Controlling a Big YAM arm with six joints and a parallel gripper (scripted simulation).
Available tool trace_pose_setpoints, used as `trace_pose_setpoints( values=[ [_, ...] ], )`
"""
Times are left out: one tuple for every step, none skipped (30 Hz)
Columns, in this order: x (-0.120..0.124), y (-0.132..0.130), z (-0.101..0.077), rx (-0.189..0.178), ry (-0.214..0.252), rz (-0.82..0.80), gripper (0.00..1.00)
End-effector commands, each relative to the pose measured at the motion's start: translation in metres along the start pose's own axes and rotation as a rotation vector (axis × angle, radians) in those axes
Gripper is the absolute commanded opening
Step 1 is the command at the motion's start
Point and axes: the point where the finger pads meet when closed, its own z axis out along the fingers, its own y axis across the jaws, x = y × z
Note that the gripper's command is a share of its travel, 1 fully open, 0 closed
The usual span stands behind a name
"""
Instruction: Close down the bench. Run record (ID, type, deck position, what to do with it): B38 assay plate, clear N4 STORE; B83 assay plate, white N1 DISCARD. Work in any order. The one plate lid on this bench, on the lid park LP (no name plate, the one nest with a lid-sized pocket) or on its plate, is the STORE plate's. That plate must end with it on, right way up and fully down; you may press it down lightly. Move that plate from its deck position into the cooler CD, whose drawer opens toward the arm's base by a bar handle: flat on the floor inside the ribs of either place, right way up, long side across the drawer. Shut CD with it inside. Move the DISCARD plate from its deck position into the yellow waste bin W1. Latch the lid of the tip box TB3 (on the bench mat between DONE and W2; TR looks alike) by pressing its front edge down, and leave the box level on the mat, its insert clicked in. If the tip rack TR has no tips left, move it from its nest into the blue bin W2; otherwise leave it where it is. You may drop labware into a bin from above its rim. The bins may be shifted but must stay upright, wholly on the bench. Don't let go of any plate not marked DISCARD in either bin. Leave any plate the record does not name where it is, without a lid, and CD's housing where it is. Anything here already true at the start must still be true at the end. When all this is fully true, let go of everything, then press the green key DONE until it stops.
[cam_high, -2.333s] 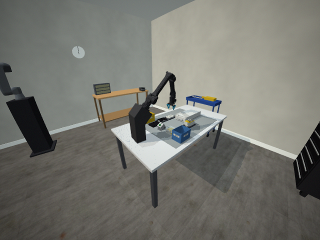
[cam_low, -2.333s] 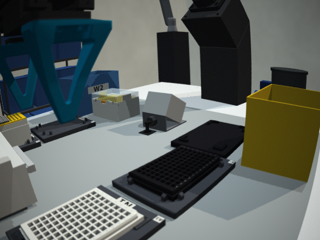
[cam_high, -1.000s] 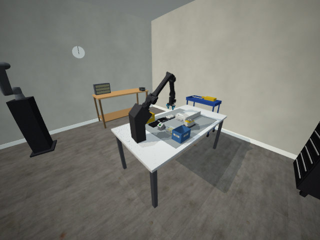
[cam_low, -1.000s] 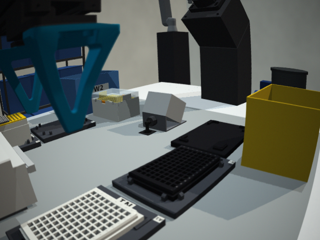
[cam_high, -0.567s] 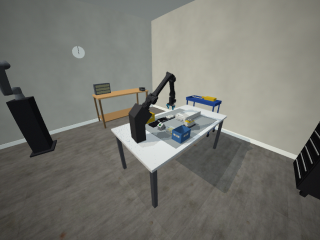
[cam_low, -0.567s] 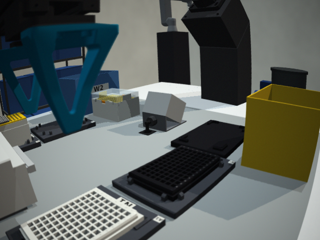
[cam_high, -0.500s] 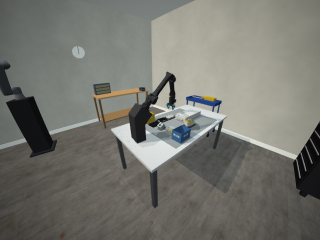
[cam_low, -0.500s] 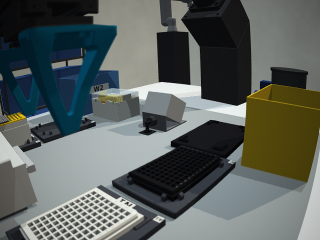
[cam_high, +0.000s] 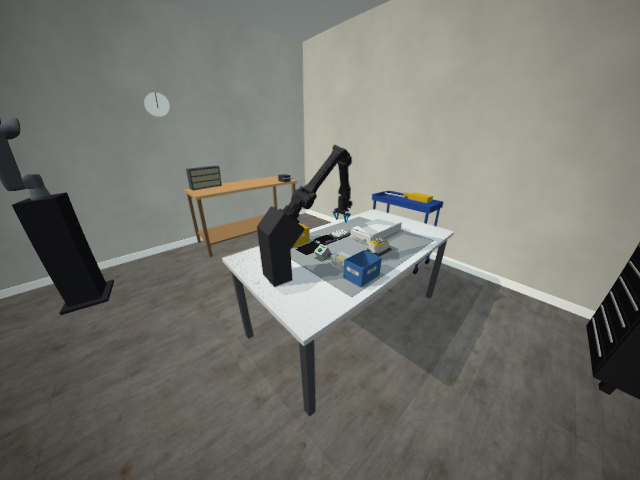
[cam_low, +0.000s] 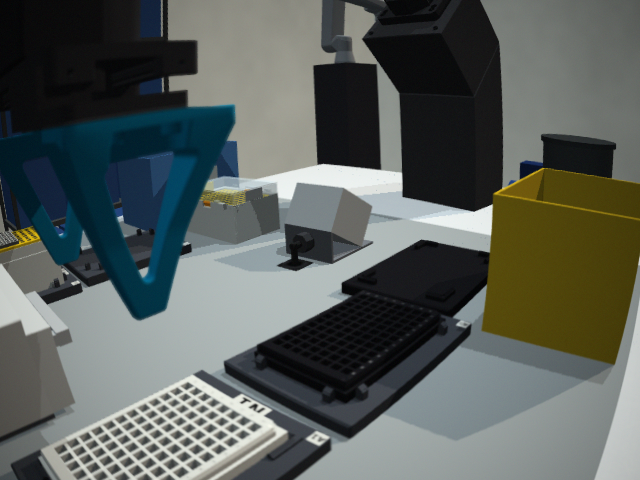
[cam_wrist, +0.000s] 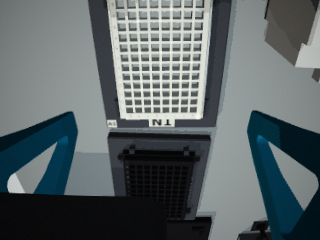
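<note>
The white assay plate (cam_wrist: 160, 54) sits in nest N1, and shows in the exterior view (cam_low: 165, 434) at the bottom left. My gripper (cam_wrist: 162, 120) hangs above it, open and empty, with its teal fingers (cam_low: 98, 206) wide apart; it also shows in the top view (cam_high: 341, 212). A black plate (cam_low: 351, 338) sits in the nest beside N1. Beyond it lies an empty black nest (cam_low: 421, 276). The yellow bin W1 (cam_low: 563, 260) stands to the right. The tip box TB3 (cam_low: 235, 209) with a clear lid stands on the mat, near the blue bin W2 (cam_high: 362, 267).
The DONE key housing (cam_low: 325, 222) sits mid-mat. The grey cooler CD (cam_high: 376, 232) shows in the top view and at the left edge of the exterior view (cam_low: 25, 351). The arm's black base (cam_low: 449, 103) stands behind.
</note>
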Motion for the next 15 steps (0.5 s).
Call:
trace_pose_setpoints(
  values=[
    [-0.017, 0.000, 0.007, -0.005, -0.026, 0.003, 1.00],
    [-0.016, -0.001, 0.008, -0.003, -0.024, 0.003, 1.00],
    [-0.016, -0.001, 0.008, -0.003, -0.024, 0.003, 1.00],
    [-0.016, -0.001, 0.008, -0.003, -0.024, 0.003, 1.00],
    [-0.017, 0.001, 0.008, -0.004, -0.022, 0.002, 1.00],
    [-0.021, 0.000, 0.009, -0.006, -0.032, 0.006, 1.00],
    [-0.021, -0.001, 0.011, -0.005, -0.032, 0.007, 1.00],
    [-0.020, -0.001, 0.012, -0.004, -0.031, 0.006, 1.00],
    [-0.017, -0.001, 0.015, -0.003, -0.025, 0.004, 1.00],
    [-0.015, -0.001, 0.017, -0.002, -0.022, 0.003, 1.00],
    [-0.016, -0.002, 0.018, -0.002, -0.022, 0.003, 1.00],
    [-0.018, -0.001, 0.018, -0.003, -0.028, 0.005, 1.00],
    [-0.020, 0.000, 0.019, -0.005, -0.031, 0.005, 1.00],
    [-0.018, 0.001, 0.021, -0.006, -0.029, 0.003, 1.00],
    [-0.016, 0.001, 0.023, -0.005, -0.025, 0.001, 1.00]
  ],
)
